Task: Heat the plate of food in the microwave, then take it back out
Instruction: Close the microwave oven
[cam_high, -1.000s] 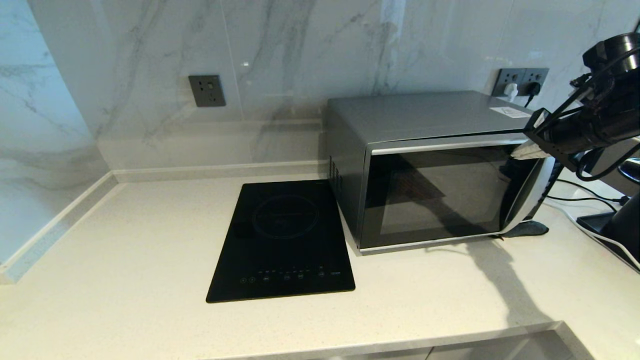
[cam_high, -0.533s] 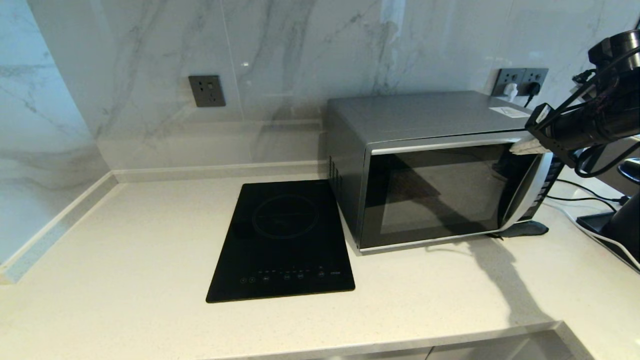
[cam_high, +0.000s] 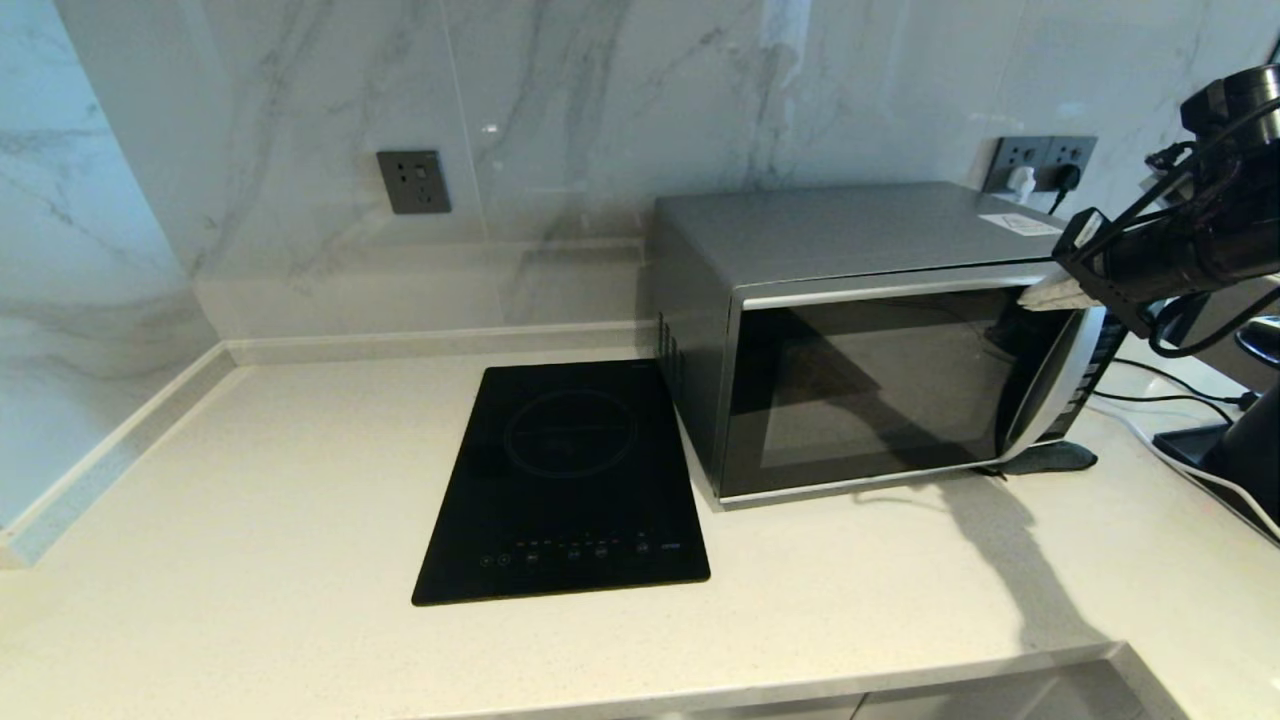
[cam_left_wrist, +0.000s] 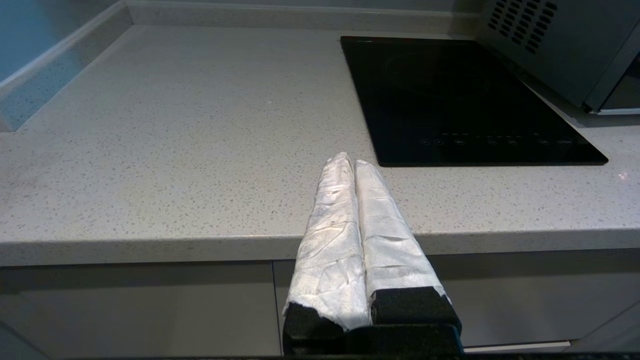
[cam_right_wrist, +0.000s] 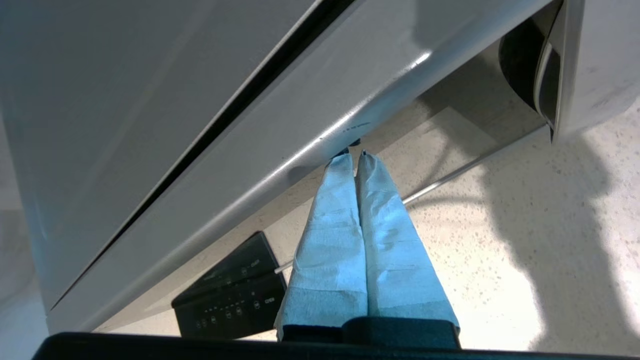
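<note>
- Nearest the robot: the left gripper (cam_left_wrist: 352, 162) hangs off the front edge of the countertop (cam_high: 250, 520), over the cabinet fronts below. Its two white-wrapped fingers (cam_left_wrist: 332, 225) are pressed together with nothing between them. It doesn't show up in the head view at all.
- Next back is the flat black induction hob (cam_high: 565, 480), set into the counter with a row of touch buttons along its near edge. It sits just left of the microwave and isn't in the way of anything.
- The microwave (cam_high: 860, 330) stands on the counter to the right of the hob, dark glass door slightly ajar, white sticker (cam_high: 1018, 224) on top near its right rear corner.
- The right gripper (cam_right_wrist: 352, 156) comes in from the right at the door's upper right corner, tips against the silver strip along the top of the door. Fingers (cam_right_wrist: 387, 240) are closed tight, holding nothing.
- The right arm covers the upper end of the curved handle (cam_high: 1062, 385), and the button panel is mostly hidden behind it.
- Plate of food: can't see it anywhere. The door glass only shows reflections, so no telling what's inside.
- Farthest back: marble wall with a grey socket (cam_high: 413, 181) on the left and a double outlet (cam_high: 1040, 160) with plugs behind the microwave. Cables (cam_high: 1165, 385) trail along the counter at the right edge, partly cut off.
</note>
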